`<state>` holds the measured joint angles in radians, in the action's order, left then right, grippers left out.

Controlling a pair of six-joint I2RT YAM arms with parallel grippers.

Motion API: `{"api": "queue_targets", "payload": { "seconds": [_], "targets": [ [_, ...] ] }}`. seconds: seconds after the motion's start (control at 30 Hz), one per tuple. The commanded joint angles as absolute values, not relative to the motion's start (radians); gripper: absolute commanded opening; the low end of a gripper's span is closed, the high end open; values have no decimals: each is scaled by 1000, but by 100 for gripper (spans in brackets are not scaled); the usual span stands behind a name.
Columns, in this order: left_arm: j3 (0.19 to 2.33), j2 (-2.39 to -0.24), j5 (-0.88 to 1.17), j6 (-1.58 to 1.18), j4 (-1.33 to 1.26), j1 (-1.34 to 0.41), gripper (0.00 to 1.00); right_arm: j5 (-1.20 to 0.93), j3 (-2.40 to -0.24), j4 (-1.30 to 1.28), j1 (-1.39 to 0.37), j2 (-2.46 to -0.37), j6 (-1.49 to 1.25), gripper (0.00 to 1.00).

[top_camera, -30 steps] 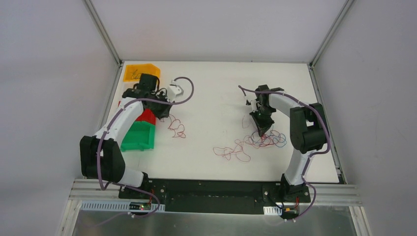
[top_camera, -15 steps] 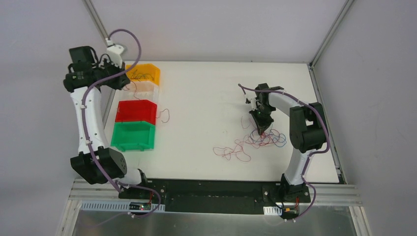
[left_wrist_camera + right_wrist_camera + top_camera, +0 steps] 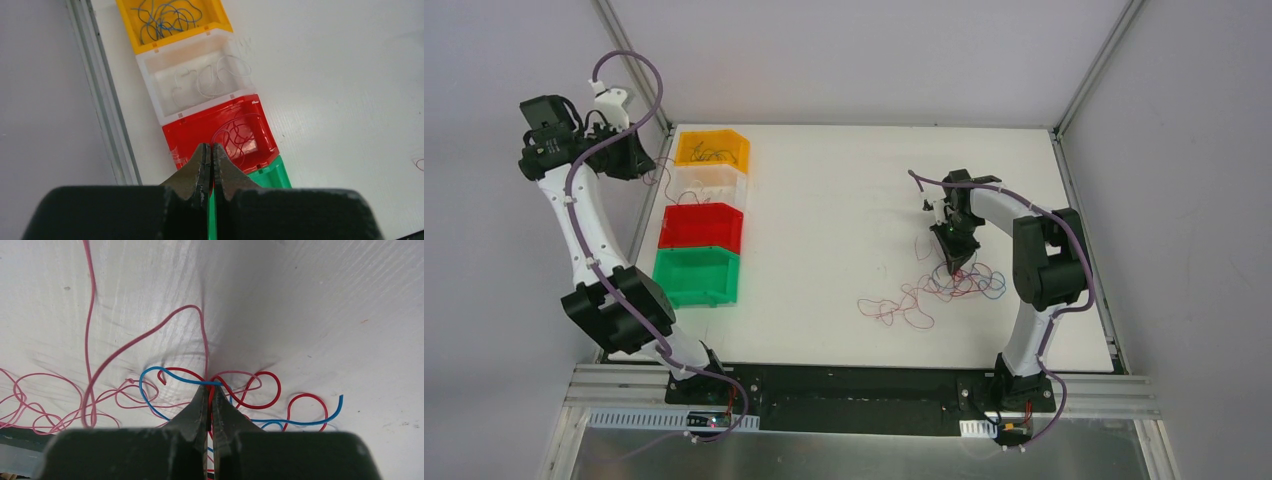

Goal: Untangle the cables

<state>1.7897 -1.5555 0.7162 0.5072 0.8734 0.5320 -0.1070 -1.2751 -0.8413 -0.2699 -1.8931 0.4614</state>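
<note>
The cables lie as a tangle (image 3: 964,284) of red, blue and pink wires at the right of the white table (image 3: 844,200). My right gripper (image 3: 954,266) is down on the tangle. In the right wrist view it (image 3: 210,388) is shut on a red cable (image 3: 270,390), where a blue cable (image 3: 165,376) and a pink cable (image 3: 90,315) cross. My left gripper (image 3: 642,163) is raised high over the table's far left edge. In the left wrist view it (image 3: 209,148) is shut on a thin red cable (image 3: 235,131), which hangs down into the red bin (image 3: 174,136).
A row of bins stands at the left: yellow (image 3: 712,158) with blue wires, white (image 3: 714,190), red (image 3: 701,238) and green (image 3: 696,290). A loose pink loop (image 3: 894,312) trails left from the tangle. Frame posts rise at the back corners.
My left arm has swung up and to the left, from beside the red bin to high over the left edge, drawing the red cable with it. The right gripper has stayed on the tangle.
</note>
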Motion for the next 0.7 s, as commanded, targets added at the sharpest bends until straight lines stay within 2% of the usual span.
{"api": "queue_targets", "payload": {
  "seconds": [0.0,0.23,0.3,0.47,0.57,0.67],
  "targets": [
    [1739,-1593,710,567,893,538,0,-135,-1309,-868,-266,-1899,465,0],
    [1578,-1614,672,621,871,493,2,-202,-1327,-895,-266,-1894,473,0],
    [1534,-1616,642,635,871,478,22,-239,-1334,-907,-265,-1887,479,0],
    [1502,-1607,644,621,873,476,55,-371,-1361,-949,-260,-1873,513,0],
    [1489,-1577,727,606,873,453,64,-482,-1408,-963,-262,-1877,520,0],
    [1428,-1513,822,599,873,355,67,-579,-1484,-942,-273,-1910,457,0]
  ]
}}
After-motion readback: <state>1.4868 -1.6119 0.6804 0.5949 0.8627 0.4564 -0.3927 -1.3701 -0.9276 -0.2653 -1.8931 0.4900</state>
